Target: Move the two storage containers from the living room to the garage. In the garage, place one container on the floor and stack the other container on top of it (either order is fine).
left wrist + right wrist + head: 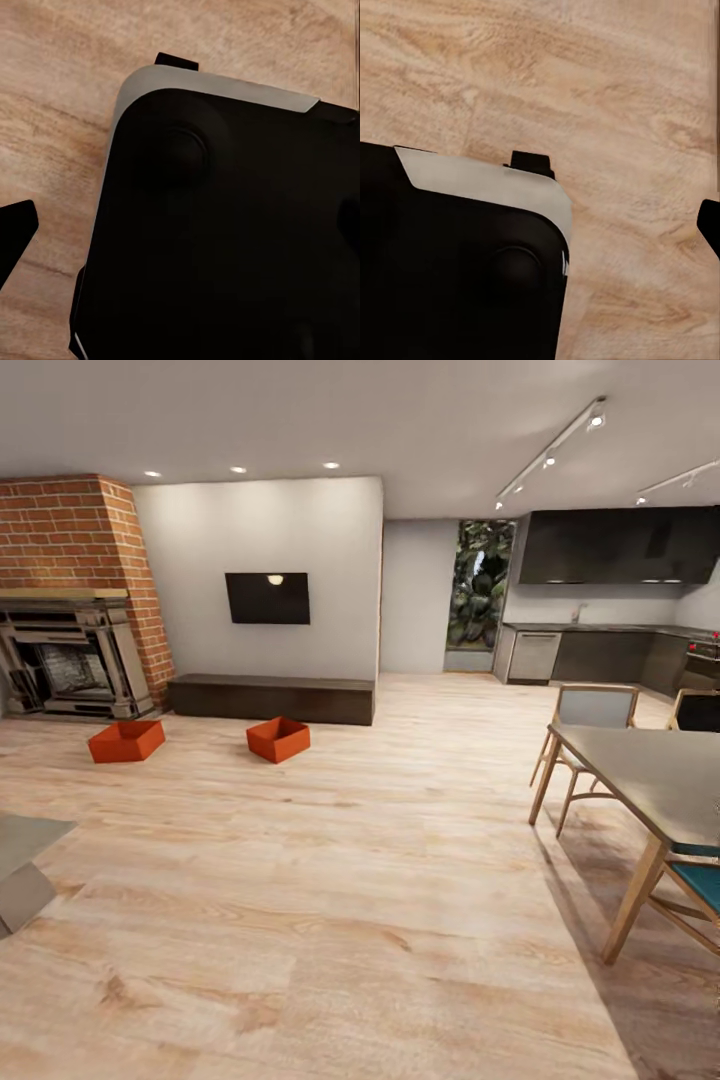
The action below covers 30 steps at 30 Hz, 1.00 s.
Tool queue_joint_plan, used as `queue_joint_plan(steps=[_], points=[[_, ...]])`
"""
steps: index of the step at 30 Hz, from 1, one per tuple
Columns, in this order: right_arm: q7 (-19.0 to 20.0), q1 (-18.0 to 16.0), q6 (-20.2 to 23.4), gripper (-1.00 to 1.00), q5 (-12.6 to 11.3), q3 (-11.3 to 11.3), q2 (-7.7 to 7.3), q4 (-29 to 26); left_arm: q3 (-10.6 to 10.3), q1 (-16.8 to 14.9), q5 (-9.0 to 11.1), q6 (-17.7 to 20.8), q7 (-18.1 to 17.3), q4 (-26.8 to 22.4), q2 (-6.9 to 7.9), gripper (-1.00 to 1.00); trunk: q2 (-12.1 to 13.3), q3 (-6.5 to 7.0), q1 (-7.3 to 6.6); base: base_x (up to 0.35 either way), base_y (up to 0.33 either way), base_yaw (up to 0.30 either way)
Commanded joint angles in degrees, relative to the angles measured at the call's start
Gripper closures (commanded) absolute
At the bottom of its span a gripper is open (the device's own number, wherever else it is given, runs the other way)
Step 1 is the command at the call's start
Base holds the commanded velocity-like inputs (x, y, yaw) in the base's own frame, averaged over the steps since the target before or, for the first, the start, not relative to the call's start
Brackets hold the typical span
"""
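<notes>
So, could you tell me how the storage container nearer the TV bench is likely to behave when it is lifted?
The storage container looks like a rigid, open-top box, so it probably keeps its shape. It appears empty, so likely light. Its flat base on the wood floor suggests sliding rather than rolling.

Site: we class it an open-plan home | Evidence: brick fireplace (70, 650), wall TV (267, 598), kitchen cabinets (615, 545), dining table (660, 780), wood-plank floor (330, 900).

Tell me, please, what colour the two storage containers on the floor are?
Both storage containers are orange-red, seen best in the head view.
</notes>
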Motion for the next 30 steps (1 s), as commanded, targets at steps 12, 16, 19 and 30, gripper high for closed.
queue_joint_plan(steps=[12,16,19,30], points=[[-0.48,-0.08,-0.15,-1.00,0.64,0.35,-0.05,0.14,0.03,0.02,0.18,-0.09,0.04,-0.06,-0.05,-1.00,-0.02,-0.23,0.03,0.322,0.000,-0.170],[-0.52,-0.08,-0.14,-1.00,0.67,0.36,-0.06,0.13,0.03,0.02,0.12,-0.14,0.04,-0.06,-0.02,-1.00,-0.02,-0.23,0.03,0.322,0.000,-0.015],[-0.76,-0.08,-0.13,-1.00,0.72,0.49,-0.06,0.13,0.02,0.02,0.11,-0.15,0.04,-0.06,0.00,-1.00,-0.02,-0.23,0.03,0.322,0.000,-0.003],[-1.05,-0.08,-0.07,-1.00,0.72,0.42,-0.06,0.15,0.06,0.02,0.19,-0.11,0.04,-0.06,0.00,-1.00,-0.02,-0.23,0.03,0.322,0.000,0.000]])
